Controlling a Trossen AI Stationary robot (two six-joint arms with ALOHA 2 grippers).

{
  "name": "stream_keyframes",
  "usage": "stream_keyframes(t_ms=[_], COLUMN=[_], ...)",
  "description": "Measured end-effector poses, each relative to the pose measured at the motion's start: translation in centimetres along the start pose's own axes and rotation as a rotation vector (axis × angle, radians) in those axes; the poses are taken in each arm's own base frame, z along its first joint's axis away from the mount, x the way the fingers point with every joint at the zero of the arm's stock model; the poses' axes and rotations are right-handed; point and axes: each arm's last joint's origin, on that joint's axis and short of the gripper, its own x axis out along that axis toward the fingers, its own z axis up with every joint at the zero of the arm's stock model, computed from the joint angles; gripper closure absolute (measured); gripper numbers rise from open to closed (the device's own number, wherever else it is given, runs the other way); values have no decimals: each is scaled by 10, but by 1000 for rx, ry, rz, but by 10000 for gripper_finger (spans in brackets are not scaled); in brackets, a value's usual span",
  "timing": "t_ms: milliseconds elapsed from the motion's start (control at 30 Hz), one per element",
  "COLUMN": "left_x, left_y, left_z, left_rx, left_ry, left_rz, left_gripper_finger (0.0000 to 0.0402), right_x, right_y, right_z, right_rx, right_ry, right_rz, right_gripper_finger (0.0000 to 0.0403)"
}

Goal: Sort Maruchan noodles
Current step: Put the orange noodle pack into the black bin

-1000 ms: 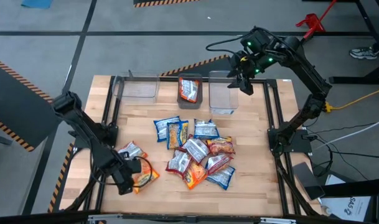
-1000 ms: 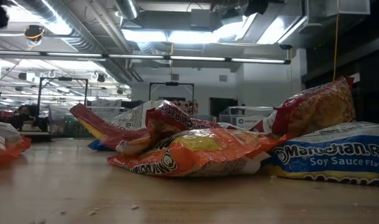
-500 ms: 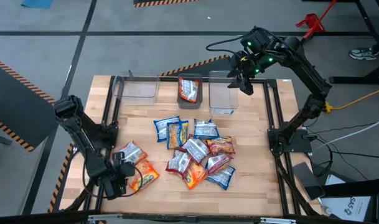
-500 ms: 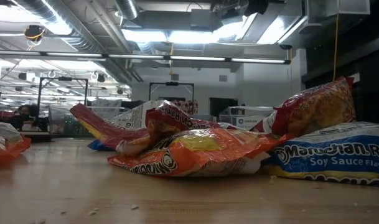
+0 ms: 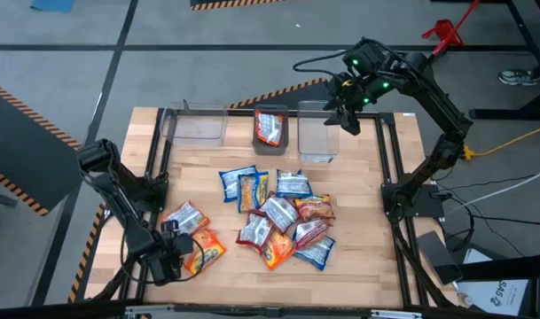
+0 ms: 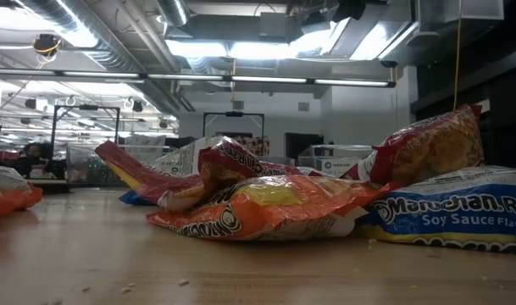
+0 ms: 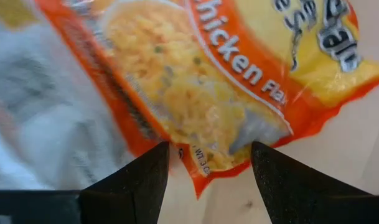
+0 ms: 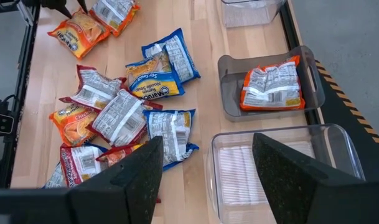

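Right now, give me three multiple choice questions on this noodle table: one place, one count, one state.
1. Where is the left gripper?
A. over the clear bins
B. at the orange chicken packet near the table's front left
C. off the table

2. How many packets lie in the middle bin?
A. none
B. one
C. three

3. How are the right gripper's fingers?
A. open, empty
B. shut on a packet
C. shut on a bin

Answers: 1 B, the high view shows it there. 2 B, one orange packet lies inside. 3 A, the right wrist view shows a gap.
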Motion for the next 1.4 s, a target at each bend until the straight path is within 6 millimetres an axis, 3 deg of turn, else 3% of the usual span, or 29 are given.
stream_keyframes(t_ms=[467,933,1100,1400], left_x=[10,13,11,-14], left_y=[-1,5,2,-2], left_z=[2,30,42,85], left_rx=[7,-117,-201,-360], left_ry=[-2,-15,-23,-76], left_rz=[-54,-97,-151,-197], left_gripper_finger=[198,390,397,400], right_x=[0,0,0,0], right_y=[0,0,0,-4], right_z=[0,-1,-1,1], right_rx=[8,23,-1,-52], right_ry=[1,11,12,23], right_rz=[-1,1,-1,-118], right_gripper_finger=[169,169,169,169])
